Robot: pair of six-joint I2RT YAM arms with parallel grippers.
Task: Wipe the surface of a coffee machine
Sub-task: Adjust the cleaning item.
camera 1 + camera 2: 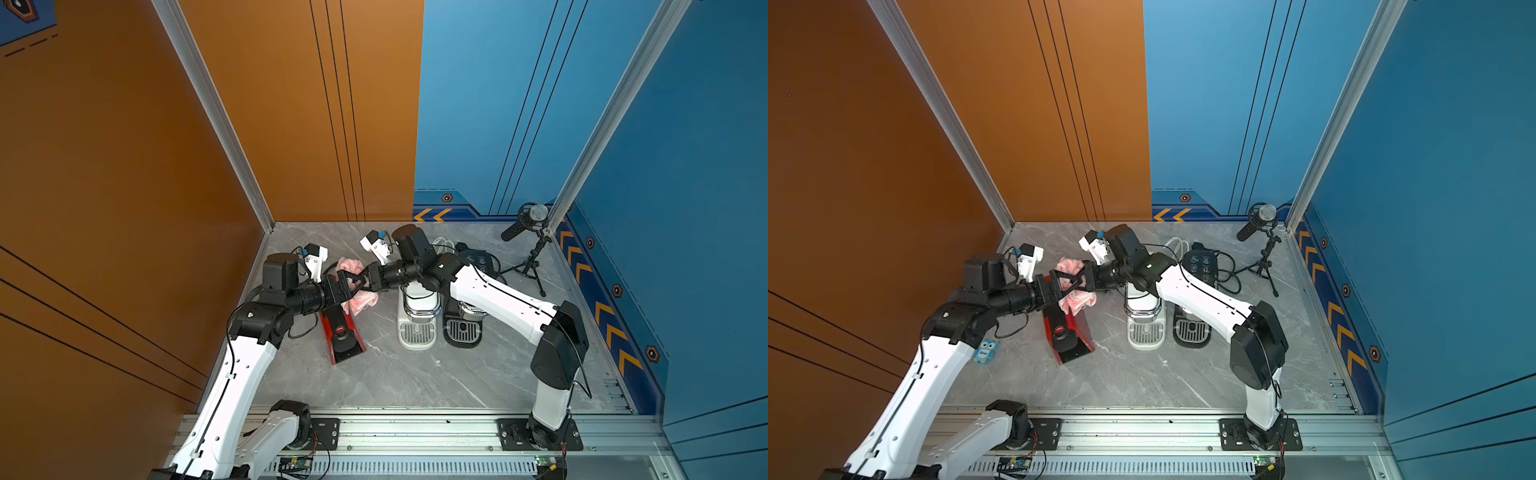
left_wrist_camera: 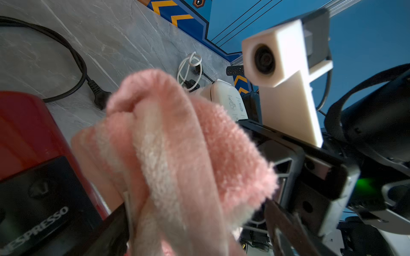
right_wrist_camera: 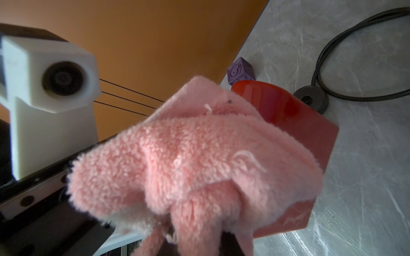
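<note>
Red coffee machine stands on your bench. Your right tool pinches the pink cloth above it. Your left tool is spread wide around the cloth.

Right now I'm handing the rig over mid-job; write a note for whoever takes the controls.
Right gripper: shut on the pink cloth, over the far end of the red coffee machine; contact unclear.
Left gripper: jaws open around the same cloth, not clamping.
Done: cloth in hand at the machine.
Left: wipe its surface; no wiped area can be confirmed.
</note>
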